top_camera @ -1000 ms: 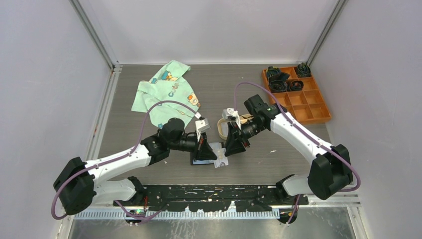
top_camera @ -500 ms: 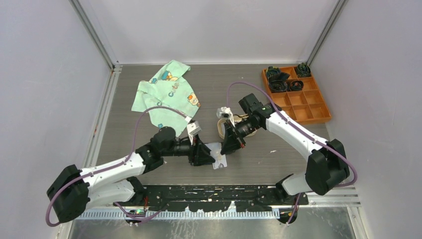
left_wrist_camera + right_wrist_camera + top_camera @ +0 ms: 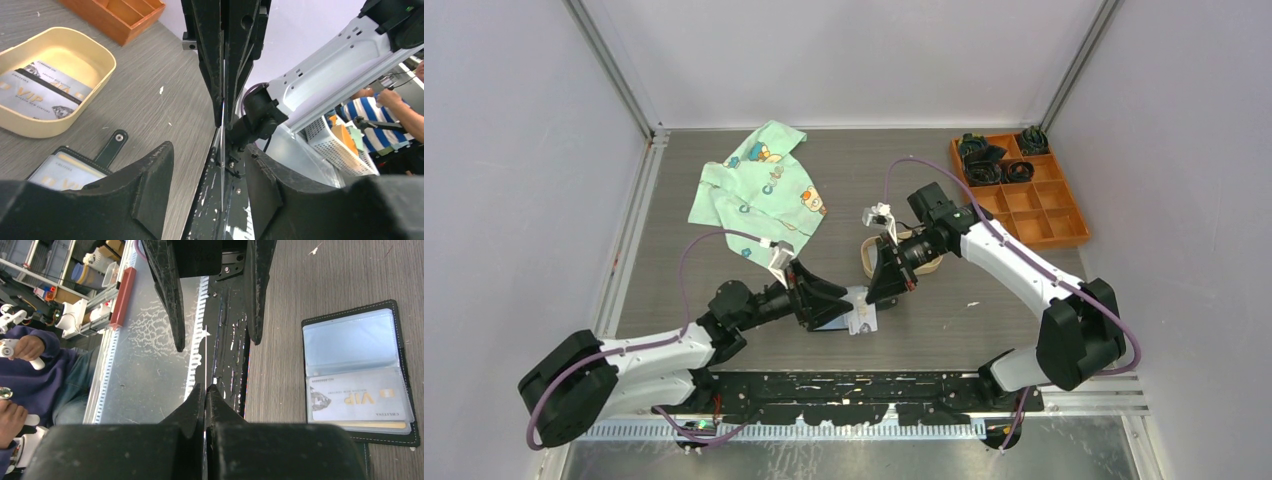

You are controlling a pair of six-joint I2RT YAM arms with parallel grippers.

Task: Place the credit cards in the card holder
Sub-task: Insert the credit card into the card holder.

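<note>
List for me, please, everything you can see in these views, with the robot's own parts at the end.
card holder: one, black, lying open on the table
beige tray: one, oval, beyond the holder
credit cards: four, pale; one edge-on in the right gripper, one in a holder sleeve, two in the beige tray
orange tray: one, compartmented, far right corner
black coiled items: several, in the orange tray's far compartments
cloth: one, green, cartoon print, far left
table: one, grey
people: two, beyond the near edge
left gripper: open, either side of the held card
right gripper: shut on that card
</note>
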